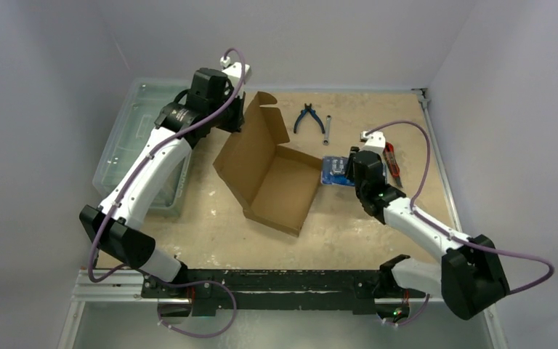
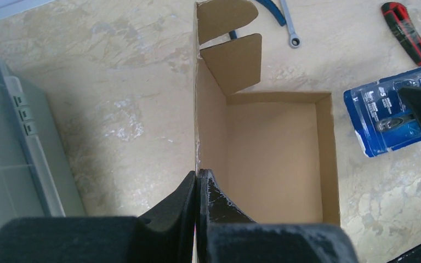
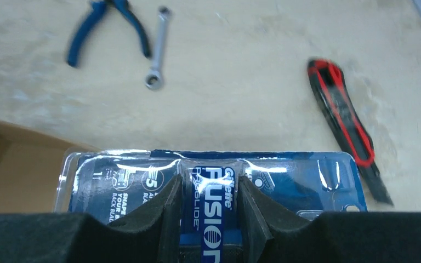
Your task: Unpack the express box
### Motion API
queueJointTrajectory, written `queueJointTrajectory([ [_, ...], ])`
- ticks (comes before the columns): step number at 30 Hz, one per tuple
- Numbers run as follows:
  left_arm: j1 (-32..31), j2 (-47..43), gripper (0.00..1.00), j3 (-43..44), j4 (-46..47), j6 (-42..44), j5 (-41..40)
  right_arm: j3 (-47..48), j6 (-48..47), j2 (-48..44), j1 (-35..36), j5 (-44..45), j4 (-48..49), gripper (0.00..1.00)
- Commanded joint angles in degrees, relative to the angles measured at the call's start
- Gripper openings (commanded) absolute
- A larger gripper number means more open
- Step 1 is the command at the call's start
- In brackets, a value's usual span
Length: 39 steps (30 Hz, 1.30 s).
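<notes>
My left pincer [image 2: 197, 178] clamped on upright lid [image 1: 251, 138] edge of express box [image 1: 280, 185]. My right pincer [image 3: 208, 189] clamped on blue blister pack [image 3: 290, 175], held above desk [image 1: 211, 218] beside box

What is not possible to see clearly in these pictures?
Right wrist view: pliers blurred, jaws cut off by the top edge.
Top view: bin partly behind the left arm.

The left arm [image 1: 147, 171] and right arm [image 1: 420, 220] wear white link shells with black joint housings; a thin purple cable [image 1: 427, 149] loops along each; the fingers [image 2: 170, 211] are matte black, grainy wedges.
</notes>
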Motion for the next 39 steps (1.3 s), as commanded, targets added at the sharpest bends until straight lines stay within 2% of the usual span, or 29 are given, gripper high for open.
queueJointTrajectory([
  [1,0.5,-1.5,0.00,3.4,-3.0,2.2,-3.2,2.4,9.6,4.5,-3.1,2.6,-9.1,0.26],
  [4,1.0,-1.0,0.00,4.7,-4.0,3.2,-4.2,4.0,14.4,7.7,-4.8,3.6,-12.6,0.28],
  [10,2.7,-0.6,0.00,7.4,-4.9,4.8,-5.8,3.8,18.0,9.9,-9.3,-1.5,-12.0,0.33],
  [15,2.8,-0.5,0.00,5.1,-2.7,2.6,2.8,5.3,18.1,12.4,-9.8,-2.2,-12.3,0.37],
  [19,2.8,-0.5,0.00,1.0,0.0,0.0,9.5,6.9,16.5,13.7,-9.8,-2.7,-13.8,0.47],
  [21,2.8,-0.5,0.00,-0.5,0.8,-0.5,10.6,7.1,14.9,13.6,-9.8,-2.2,-14.2,0.57],
  [24,2.8,-0.6,0.00,-1.4,0.8,-0.8,10.8,8.3,12.6,12.4,-9.8,-3.5,-15.9,0.66],
  [27,2.9,-1.2,0.08,-1.0,0.8,-0.9,10.6,10.3,10.2,9.8,-9.6,-6.1,-18.9,0.74],
  [30,2.9,-2.2,0.25,0.4,0.6,-1.1,10.5,12.1,7.4,4.5,-9.4,-9.8,-21.5,0.84],
  [33,2.9,-4.0,0.40,2.6,0.1,-2.0,9.1,14.4,5.9,-3.3,-9.2,-12.2,-24.0,0.98],
  [39,2.9,-9.7,0.58,8.4,-0.1,-2.7,6.2,28.2,5.1,-13.0,-9.2,-12.8,-33.8,0.99],
])
